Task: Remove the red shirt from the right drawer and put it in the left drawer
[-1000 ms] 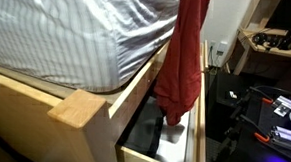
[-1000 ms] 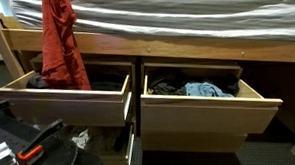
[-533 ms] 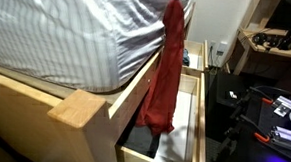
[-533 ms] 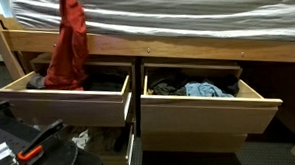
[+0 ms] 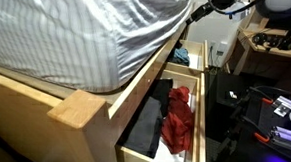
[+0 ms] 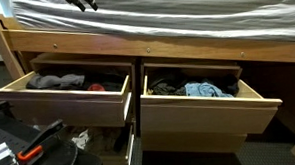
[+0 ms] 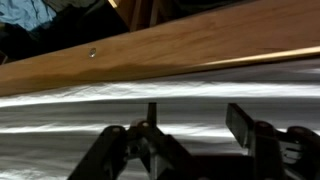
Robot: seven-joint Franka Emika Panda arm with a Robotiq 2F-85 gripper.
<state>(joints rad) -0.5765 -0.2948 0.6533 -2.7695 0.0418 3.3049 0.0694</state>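
The red shirt (image 5: 179,118) has dropped! A second ago it dangled from the tool over the bed edge; now it lies crumpled in the left drawer (image 6: 58,104), beside the black garment (image 5: 149,116). In an exterior view only a sliver of red (image 6: 96,87) peeks over the drawer wall. My tool (image 5: 199,11) is up by the striped mattress (image 5: 68,27), and in the wrist view its fingers (image 7: 240,122) stand apart with nothing between them.

That shirt is soft, light and limp, so I judge it will bunch and drape rather than hold shape. If I had to regrasp, I'd pinch a raised fold at the top of the heap.

Count: one red shirt, one black garment, two upper drawers, with the right drawer (image 6: 204,112) showing other clothes and no red.
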